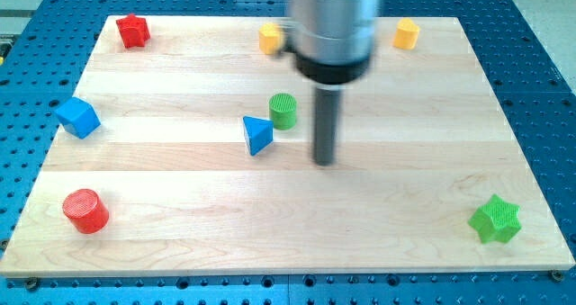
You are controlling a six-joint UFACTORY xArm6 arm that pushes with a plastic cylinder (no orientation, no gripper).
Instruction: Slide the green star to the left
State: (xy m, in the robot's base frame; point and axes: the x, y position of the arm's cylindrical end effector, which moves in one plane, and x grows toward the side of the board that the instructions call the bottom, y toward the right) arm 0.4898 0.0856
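Tip: my tip [324, 162] is seen at the centre of the frame, at the lower end of a dark rod hung from a blurred grey cylinder; no jaws are fitted, so nothing is opened, closed or held.
Nearest blocks: a green cylinder [283, 111] and a blue triangular block [257, 135] are found just to the view's left of the rod, close to one another and clear of the tip.
Task block: the green star [495, 219] is placed at the lower right of the frame, near the board's right edge and well apart from the tip.
Remaining blocks: a red star [133, 31] at upper left, a blue cube [77, 117] at the left edge, a red cylinder [85, 210] at lower left, a yellow block [269, 38] partly hidden beside the grey cylinder, and a second yellow block [407, 34] at upper right are shown.
Step in hand: contact has not yet been made. It is judged that the tip should be carried round to the star's right side, between it and the board edge, then driven leftward through the star's middle so that turning is limited.
Surface: a pale wooden board [405, 251] of glued planks is laid on a blue perforated table [540, 35].
Room: nothing beyond the table can be made out.
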